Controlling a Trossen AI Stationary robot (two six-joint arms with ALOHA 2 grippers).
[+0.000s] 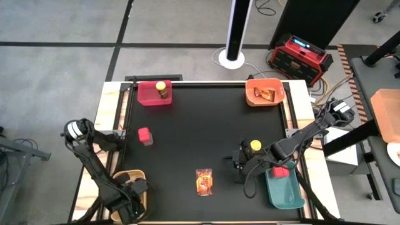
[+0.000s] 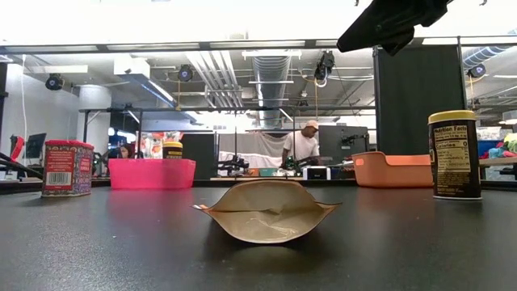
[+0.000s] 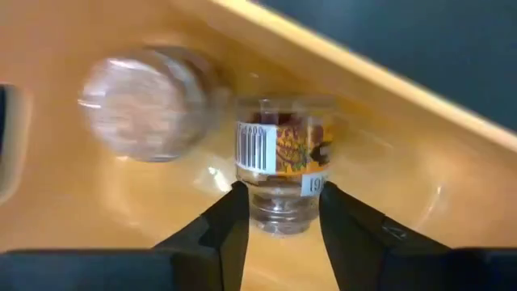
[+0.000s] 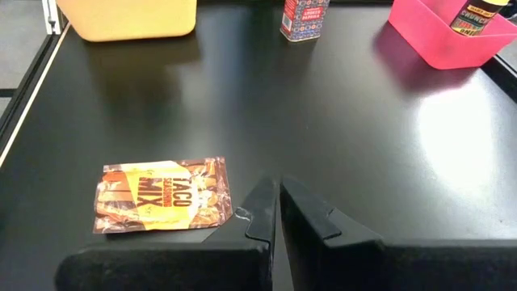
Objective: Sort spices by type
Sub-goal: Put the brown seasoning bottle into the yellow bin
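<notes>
The left claw (image 3: 279,214) sits down inside the yellow bin (image 1: 139,177) at the near left corner, fingers apart either side of a tiny round jar (image 3: 283,153), with a second jar (image 3: 145,105) beside it, so that type is gathered there. On the near surface (image 1: 187,137) the taco packet (image 1: 204,181) lies flat and unsorted. The right claw (image 1: 239,164) hovers beside it, fingers together and empty, likely lining up to take it. Just behind stands a yellow-lidded jar (image 1: 255,147); the teal bin (image 1: 284,187) holds 1 red container (image 1: 280,170). Another red container (image 1: 144,135) waits mid-left. Farthest, the pink bin (image 1: 153,95) holds a yellow-lidded jar and the orange bin (image 1: 265,94) a packet.
</notes>
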